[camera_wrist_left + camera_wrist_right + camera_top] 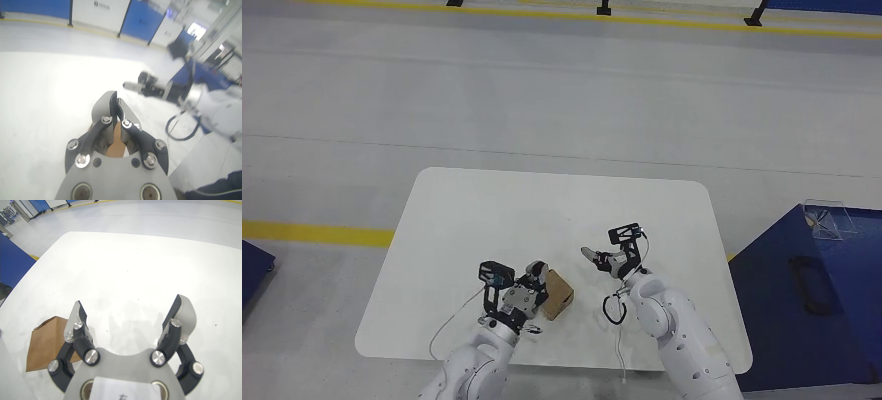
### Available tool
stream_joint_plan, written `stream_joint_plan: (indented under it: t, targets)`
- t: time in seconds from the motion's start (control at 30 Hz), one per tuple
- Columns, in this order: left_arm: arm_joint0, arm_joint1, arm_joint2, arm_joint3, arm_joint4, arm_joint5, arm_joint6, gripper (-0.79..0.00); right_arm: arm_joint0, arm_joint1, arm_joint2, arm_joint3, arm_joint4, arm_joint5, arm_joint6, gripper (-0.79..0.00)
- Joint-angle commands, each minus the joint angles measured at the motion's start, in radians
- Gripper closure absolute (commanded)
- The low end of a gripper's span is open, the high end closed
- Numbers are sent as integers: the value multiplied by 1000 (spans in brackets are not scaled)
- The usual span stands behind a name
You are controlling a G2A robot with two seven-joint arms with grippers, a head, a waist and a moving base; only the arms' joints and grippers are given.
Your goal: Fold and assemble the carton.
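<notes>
1. Starting with the biggest thing: the white rounded-corner rectangular table (542,210) takes up the middle of the top view, and both arms come in over its near edge.
2. Next is the small brown cardboard carton (558,293). It sits on the table near the front edge, between the two arms and closer to the left one. In the right wrist view the carton (47,344) looks like a boxy shape with one plain side facing the camera and a flap edge sticking up a bit at its far corner.
3. The left gripper (535,275) is up in the air, on the carton's side away from the other arm. From its own wrist camera, the left gripper (116,100) has its two grey fingers pressed nearly together with only a sliver between the black pads. Brown cardboard (115,140) shows lower down between the fingers. Honestly can't tell if any of it is actually caught in the pads.
4. The right gripper (594,258) hangs over bare table just beside the carton, not touching it, pointing toward the left arm's side. In its wrist view the right gripper (128,299) is spread wide with nothing between the ribbed pads.
5. Smallest bit: a black looped cable (614,308) hangs off the right arm behind its wrist.
</notes>
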Motion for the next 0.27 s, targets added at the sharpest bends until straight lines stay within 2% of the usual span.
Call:
stream_joint_plan:
  t: [0.0,0.03,0.07,0.1,0.13,0.2,0.23]
  targets:
    - [44,7,-55,-34,-54,-39,73,0,0,0,0,0,0,0,0,-785]
    - [62,10,-78,-44,-74,-53,90,0,0,0,0,0,0,0,0,-785]
    - [68,11,-85,-46,-80,-57,92,-363,0,0,0,0,0,0,0,-785]
    - [68,11,-85,-46,-80,-57,92,-770,0,0,0,0,0,0,0,-785]
    - [67,11,-85,-47,-81,-57,93,-3,0,0,0,0,0,0,0,-784]
    - [69,11,-87,-47,-82,-58,93,-24,0,0,0,0,0,0,0,-785]
    - [68,11,-86,-47,-81,-57,92,-76,0,0,0,0,0,0,0,-784]
